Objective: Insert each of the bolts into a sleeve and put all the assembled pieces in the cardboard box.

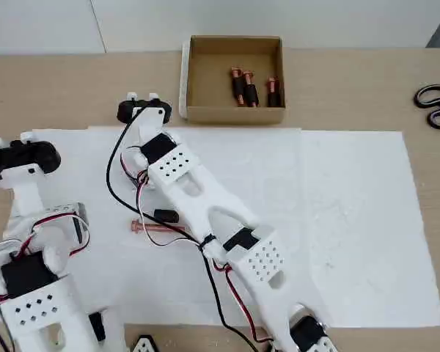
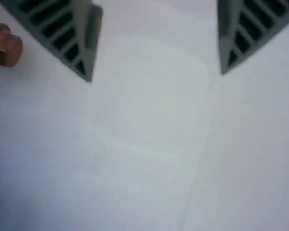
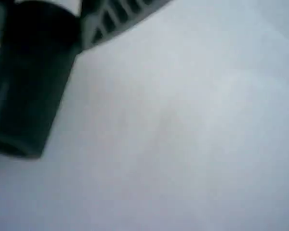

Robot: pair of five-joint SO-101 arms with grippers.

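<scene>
One sleeve (image 3: 29,82) by right hand (image 3: 77,24), grip unclear, left hand (image 2: 154,72) spread, one bolt (image 1: 150,227), three boxed assemblies (image 1: 251,89)

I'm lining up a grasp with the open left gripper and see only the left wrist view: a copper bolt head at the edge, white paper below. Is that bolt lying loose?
Observer: Yes; in the high view the copper-coloured bolt lies flat on the white paper sheet.
Operator: Where's its sleeve?
Observer: A black cylindrical sleeve sits close beside the bolt, partly under the right arm.
Operator: And the box?
Observer: The brown cardboard box holds three assembled pieces.
</scene>
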